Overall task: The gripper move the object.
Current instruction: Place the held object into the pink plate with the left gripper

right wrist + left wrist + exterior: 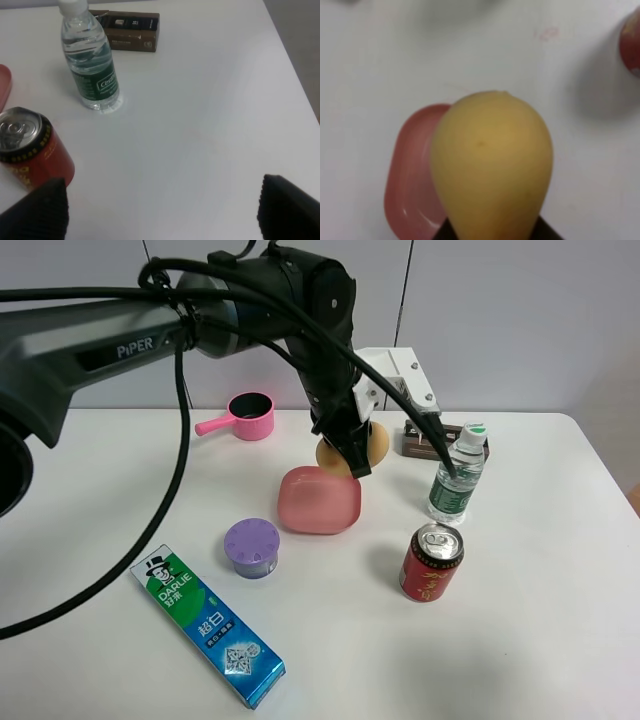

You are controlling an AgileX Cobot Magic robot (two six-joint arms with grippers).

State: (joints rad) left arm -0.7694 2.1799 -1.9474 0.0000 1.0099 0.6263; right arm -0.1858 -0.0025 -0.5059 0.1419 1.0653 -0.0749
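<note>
My left gripper, the black jawed end of the thick black arm, is shut on the tan-yellow potato and holds it in the air above the far edge of the pink plate. In the left wrist view the potato fills the middle, with the plate below and beside it; only the jaw tips show at the frame's edge. My right gripper is open and empty above bare table, its black fingertips near the red can. The right arm is out of the exterior view.
A pink handled cup stands at the back. A purple lidded container and a toothpaste box lie front left. A red can, a water bottle and a brown box stand right of the plate.
</note>
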